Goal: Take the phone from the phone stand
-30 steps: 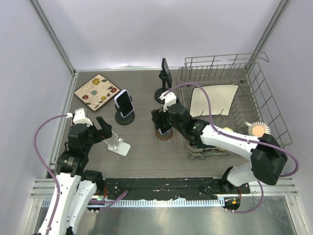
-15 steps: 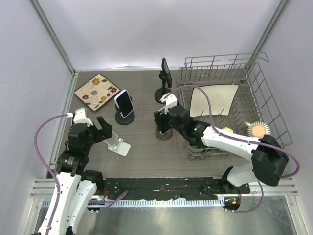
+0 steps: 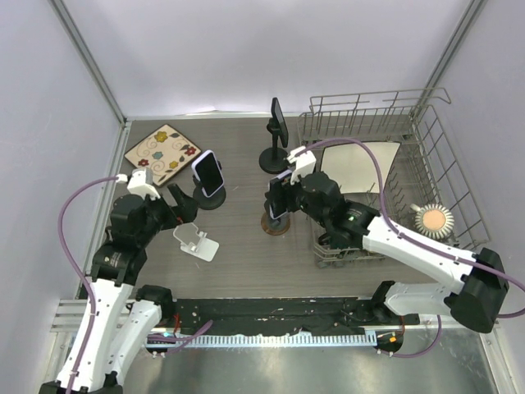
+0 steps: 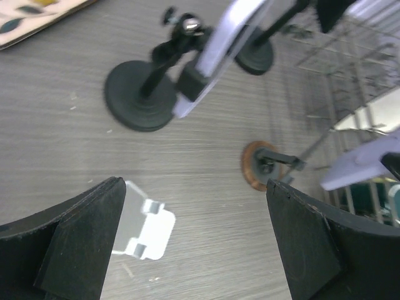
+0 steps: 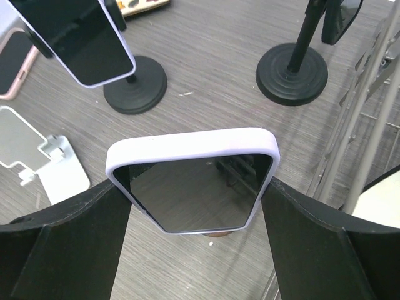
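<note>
My right gripper [image 3: 280, 202] is shut on a phone in a lavender case [image 3: 278, 199] and holds it upright, clear above a small stand with a round brown base [image 3: 275, 225]. In the right wrist view the phone [image 5: 194, 178] fills the gap between the fingers [image 5: 65, 244], and the brown base [image 5: 219, 233] peeks out just below it. My left gripper [image 3: 177, 205] is open and empty above a white folding stand [image 3: 197, 244]. In the left wrist view [image 4: 197, 240] the brown stand [image 4: 261, 165] stands bare and the held phone [image 4: 369, 167] shows at the right edge.
A second lavender phone [image 3: 208, 173] sits on a black round-base stand [image 4: 139, 97]. A dark phone [image 3: 280, 121] is on another black stand [image 5: 292, 74] at the back. A wire dish rack [image 3: 426, 131] holding a white plate [image 3: 361, 167] stands at the right. A floral tile [image 3: 162, 153] lies back left.
My right gripper has lifted the lavender phone up off the brown stand and drawn it slightly right. My left arm has shifted a little forward and to the right.
</note>
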